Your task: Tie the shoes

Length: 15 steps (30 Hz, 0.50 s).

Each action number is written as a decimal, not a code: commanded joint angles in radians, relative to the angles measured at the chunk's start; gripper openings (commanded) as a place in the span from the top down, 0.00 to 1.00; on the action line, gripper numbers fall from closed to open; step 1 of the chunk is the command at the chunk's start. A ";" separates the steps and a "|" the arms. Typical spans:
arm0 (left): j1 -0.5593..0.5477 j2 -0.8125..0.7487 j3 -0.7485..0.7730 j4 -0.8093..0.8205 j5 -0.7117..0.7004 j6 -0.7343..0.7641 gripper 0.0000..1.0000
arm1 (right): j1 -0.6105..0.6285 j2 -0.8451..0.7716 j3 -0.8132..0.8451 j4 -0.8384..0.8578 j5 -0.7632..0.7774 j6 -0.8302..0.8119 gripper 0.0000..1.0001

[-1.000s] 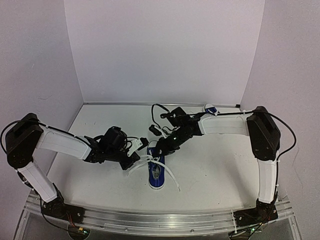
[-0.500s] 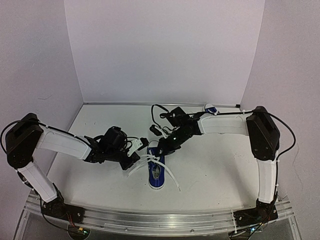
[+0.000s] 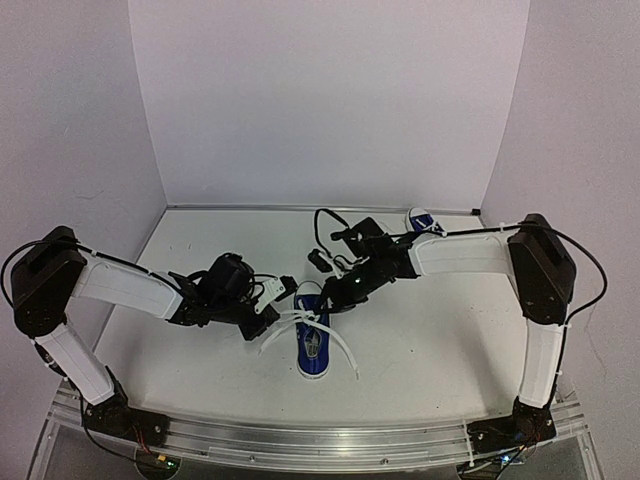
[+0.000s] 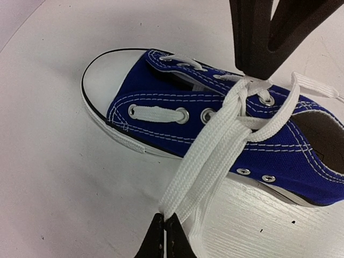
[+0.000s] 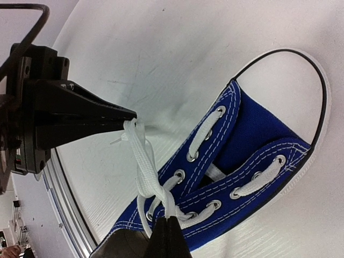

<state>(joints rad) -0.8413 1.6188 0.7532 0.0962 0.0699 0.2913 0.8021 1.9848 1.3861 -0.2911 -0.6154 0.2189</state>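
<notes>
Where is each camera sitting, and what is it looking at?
Top camera: high behind the robot, looking down at the table; the left arm, right arm, blue shoe and a second shoe far back show.
Left wrist camera: on the left arm, looking along its shut left pincer, which pinches the lace, at the blue shoe's side.
Right wrist camera: on the right arm, looking past its shut right pincer at the eyelets.
Shared: both wrist views show the same shoe, lace and each other's pincer.
</notes>
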 commanded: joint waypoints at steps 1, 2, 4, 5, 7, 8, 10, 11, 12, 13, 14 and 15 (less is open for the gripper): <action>0.001 -0.025 0.035 -0.008 -0.017 0.014 0.97 | -0.005 -0.066 -0.040 0.073 -0.015 0.034 1.00; 0.001 -0.029 0.033 -0.007 -0.019 0.013 0.98 | -0.009 -0.074 -0.054 0.092 -0.017 0.046 1.00; 0.001 -0.034 0.029 -0.005 -0.019 0.014 0.99 | -0.018 -0.086 -0.082 0.129 -0.029 0.068 1.00; 0.001 -0.036 0.028 -0.004 -0.019 0.016 0.99 | -0.022 -0.092 -0.096 0.152 -0.036 0.083 1.00; 0.001 -0.037 0.030 -0.003 -0.019 0.020 0.99 | -0.025 -0.095 -0.114 0.187 -0.051 0.104 1.00; 0.001 -0.038 0.031 -0.004 -0.019 0.021 0.98 | -0.026 -0.096 -0.121 0.201 -0.056 0.114 1.00; 0.001 -0.044 0.032 -0.003 -0.015 0.025 0.97 | -0.026 -0.101 -0.138 0.236 -0.060 0.133 1.00; 0.001 -0.046 0.031 -0.003 -0.012 0.027 0.97 | -0.028 -0.106 -0.146 0.249 -0.058 0.140 1.00; 0.001 -0.049 0.031 -0.003 -0.008 0.029 0.96 | -0.029 -0.109 -0.150 0.261 -0.055 0.147 1.00; 0.001 -0.053 0.030 -0.003 -0.008 0.031 0.96 | -0.031 -0.111 -0.156 0.271 -0.055 0.152 1.00; 0.001 -0.055 0.032 -0.004 -0.010 0.032 0.96 | -0.033 -0.115 -0.161 0.278 -0.052 0.157 1.00; 0.001 -0.056 0.033 -0.006 -0.013 0.035 0.96 | -0.033 -0.115 -0.164 0.281 -0.055 0.161 1.00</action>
<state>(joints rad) -0.8413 1.6107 0.7532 0.0955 0.0654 0.3068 0.7752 1.9312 1.2413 -0.0928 -0.6545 0.3409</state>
